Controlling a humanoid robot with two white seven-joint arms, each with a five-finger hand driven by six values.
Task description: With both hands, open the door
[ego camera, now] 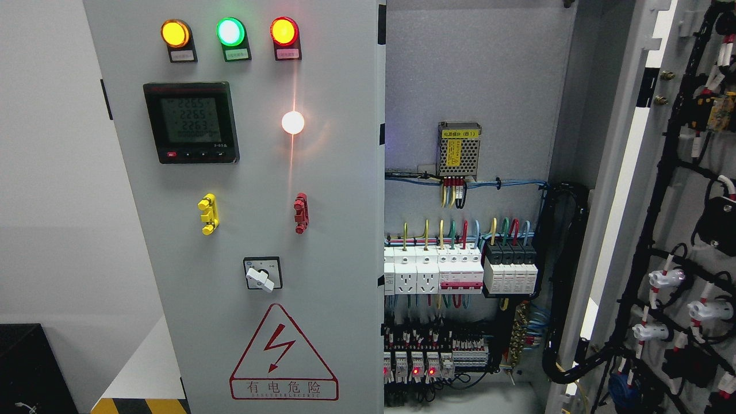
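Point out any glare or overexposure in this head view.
Head view: the white lamp on the left door blooms, throwing a vertical streak; the yellow, green and red indicator lamps glow with halos; a blown-out bright strip runs beside the open right door.

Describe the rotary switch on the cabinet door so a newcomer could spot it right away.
Start at the closed grey left door. Look just above its red warning triangle. The rotary switch sits there on a black square plate, the only white knob, unlike the yellow and red handles above.

No part of the robot's body within the head view.
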